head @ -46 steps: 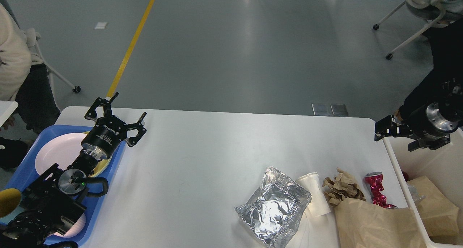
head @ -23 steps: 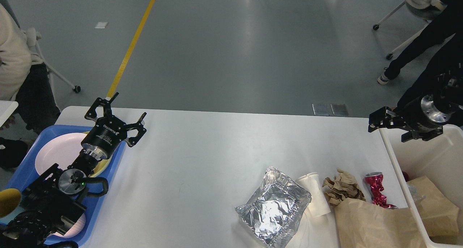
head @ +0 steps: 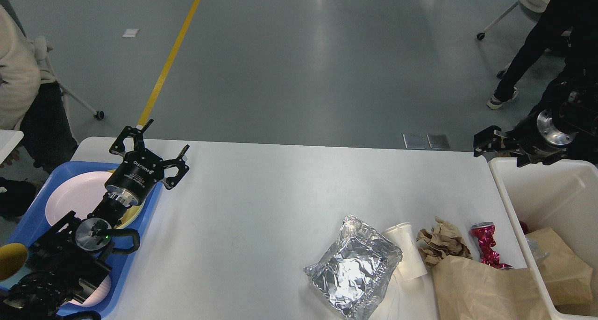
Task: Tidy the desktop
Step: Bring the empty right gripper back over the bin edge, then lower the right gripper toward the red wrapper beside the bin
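Observation:
The white desktop (head: pixel 280 189) carries litter at its front right: a crumpled foil bag (head: pixel 352 273), a white paper cup (head: pixel 405 251) on its side, a wad of brown paper (head: pixel 441 244), a crushed red can (head: pixel 486 244) and a flat brown paper bag (head: pixel 486 289). My left gripper (head: pixel 169 134) hangs open and empty over the desktop's far left, beside the blue tray (head: pixel 28 217). My right gripper (head: pixel 503 151) is raised at the far right corner, above the white bin's (head: pixel 514 217) far rim; it looks open with nothing in it.
The blue tray holds a white plate (head: pixel 70 196) and a yellowish dish under my left arm. Brown paper (head: pixel 560 264) lies in the white bin. People and wheeled chairs stand on the floor beyond both ends of the desktop.
My right gripper has risen and drifted slightly left, away from the inside of the bin. A person at the back right has walked. The left arm stays still.

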Available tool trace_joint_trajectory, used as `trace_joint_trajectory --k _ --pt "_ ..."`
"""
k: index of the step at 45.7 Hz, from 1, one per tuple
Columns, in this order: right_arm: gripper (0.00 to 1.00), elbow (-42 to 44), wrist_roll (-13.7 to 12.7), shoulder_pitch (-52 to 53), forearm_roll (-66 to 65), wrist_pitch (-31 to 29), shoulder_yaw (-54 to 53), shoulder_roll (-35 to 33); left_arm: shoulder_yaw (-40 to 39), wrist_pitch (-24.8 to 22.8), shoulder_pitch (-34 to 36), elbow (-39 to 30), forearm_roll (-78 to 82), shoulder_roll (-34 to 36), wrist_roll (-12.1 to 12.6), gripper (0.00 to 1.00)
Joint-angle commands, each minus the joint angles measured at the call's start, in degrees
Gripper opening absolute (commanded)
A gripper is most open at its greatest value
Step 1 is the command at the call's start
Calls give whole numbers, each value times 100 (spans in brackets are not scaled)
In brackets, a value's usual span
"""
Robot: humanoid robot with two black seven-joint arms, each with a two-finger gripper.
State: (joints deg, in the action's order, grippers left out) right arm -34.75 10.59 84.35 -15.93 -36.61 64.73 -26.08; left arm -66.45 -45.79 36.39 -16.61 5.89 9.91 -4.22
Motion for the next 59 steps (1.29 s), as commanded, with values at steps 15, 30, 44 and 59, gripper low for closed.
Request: trace_joint_trajectory --k 15,30,44,59 --pt "97 -94 4 -691 125 470 4 103 0 0 0 0 0 2 0 97" --pt "98 -85 4 -1430 222 1472 4 420 0 0 0 0 0 2 0 97" --pt "98 -58 4 -1720 231 1780 4 376 0 0 0 0 0 2 0 97" --pt "98 -41 4 -2045 398 1798 -31 385 0 0 0 0 0 2 8 97"
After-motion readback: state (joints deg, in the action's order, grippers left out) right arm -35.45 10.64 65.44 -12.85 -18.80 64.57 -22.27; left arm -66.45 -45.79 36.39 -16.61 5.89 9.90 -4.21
